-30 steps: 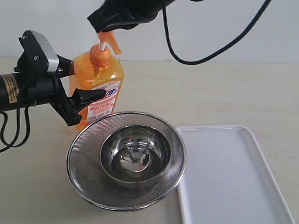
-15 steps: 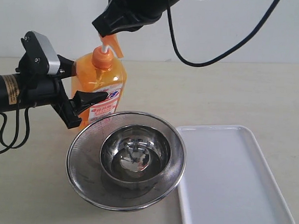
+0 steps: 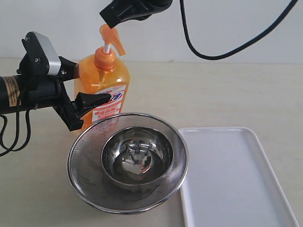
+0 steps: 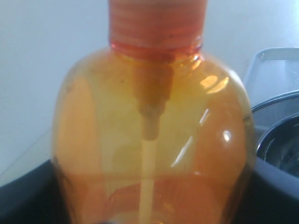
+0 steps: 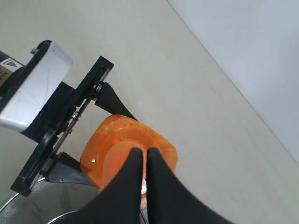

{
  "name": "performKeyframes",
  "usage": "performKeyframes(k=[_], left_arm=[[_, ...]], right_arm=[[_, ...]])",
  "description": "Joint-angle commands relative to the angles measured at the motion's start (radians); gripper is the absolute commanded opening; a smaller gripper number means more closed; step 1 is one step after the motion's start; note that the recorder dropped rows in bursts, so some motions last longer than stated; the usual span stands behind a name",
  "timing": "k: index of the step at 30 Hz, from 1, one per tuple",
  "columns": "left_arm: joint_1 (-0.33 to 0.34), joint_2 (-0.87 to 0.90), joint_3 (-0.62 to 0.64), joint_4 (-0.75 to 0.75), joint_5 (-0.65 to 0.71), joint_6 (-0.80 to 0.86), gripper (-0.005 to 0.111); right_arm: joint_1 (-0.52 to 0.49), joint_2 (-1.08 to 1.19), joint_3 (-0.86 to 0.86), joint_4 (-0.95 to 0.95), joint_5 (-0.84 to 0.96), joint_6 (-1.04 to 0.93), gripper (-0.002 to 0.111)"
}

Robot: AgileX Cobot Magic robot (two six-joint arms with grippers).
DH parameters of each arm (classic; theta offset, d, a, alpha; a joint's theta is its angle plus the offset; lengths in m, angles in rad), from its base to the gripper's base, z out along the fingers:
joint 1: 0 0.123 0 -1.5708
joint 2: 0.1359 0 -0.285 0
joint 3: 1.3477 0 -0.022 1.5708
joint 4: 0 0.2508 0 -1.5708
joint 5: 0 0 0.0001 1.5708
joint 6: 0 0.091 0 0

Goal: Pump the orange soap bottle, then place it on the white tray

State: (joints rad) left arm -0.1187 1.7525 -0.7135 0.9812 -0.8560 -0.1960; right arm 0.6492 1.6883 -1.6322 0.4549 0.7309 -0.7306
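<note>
Centrally, the bottle (image 3: 100, 84) stands upright on the bench (image 3: 232, 91), just behind the strainer (image 3: 85, 166) and apart from the tray (image 3: 268, 197), which lies on the strainer's far side. The left gripper (image 3: 92, 81) reaches in from the side with its jaws pinching the bottle's body. The right gripper (image 3: 111, 17) hangs directly over the pump head (image 3: 110, 37) with its jaws pressed together; whether it touches the head cannot be told.

Risks: the pump head is narrow and sloped, so an off-centre push could slide the closed jaws off it or lean the bottle in its grip. The strainer also sits between bottle and tray, so a low carry would likely catch its rim.

Containers: the bottle is translucent with orange soap inside, seemingly part full, and a pale tube runs down its middle. The strainer holds a steel bowl (image 3: 110, 147) showing only reflections. The tray has nothing on it.
</note>
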Motion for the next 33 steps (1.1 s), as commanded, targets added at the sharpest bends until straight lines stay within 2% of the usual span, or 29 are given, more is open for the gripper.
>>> performKeyframes(k=[1, 10, 33], left_arm=[[-0.007, -0.012, -0.006, -0.014, -0.052, 0.006, 0.005], [-0.007, -0.012, -0.006, 0.033, -0.031, 0.045, 0.005], [-0.007, -0.012, -0.006, 0.033, -0.035, 0.045, 0.005]], right_arm=[[0.0, -0.012, 0.004, 0.001, -0.024, -0.008, 0.0], [0.0, -0.012, 0.004, 0.001, -0.003, -0.008, 0.0], [0.0, 0.059, 0.004, 0.029, 0.128, -0.002, 0.0]])
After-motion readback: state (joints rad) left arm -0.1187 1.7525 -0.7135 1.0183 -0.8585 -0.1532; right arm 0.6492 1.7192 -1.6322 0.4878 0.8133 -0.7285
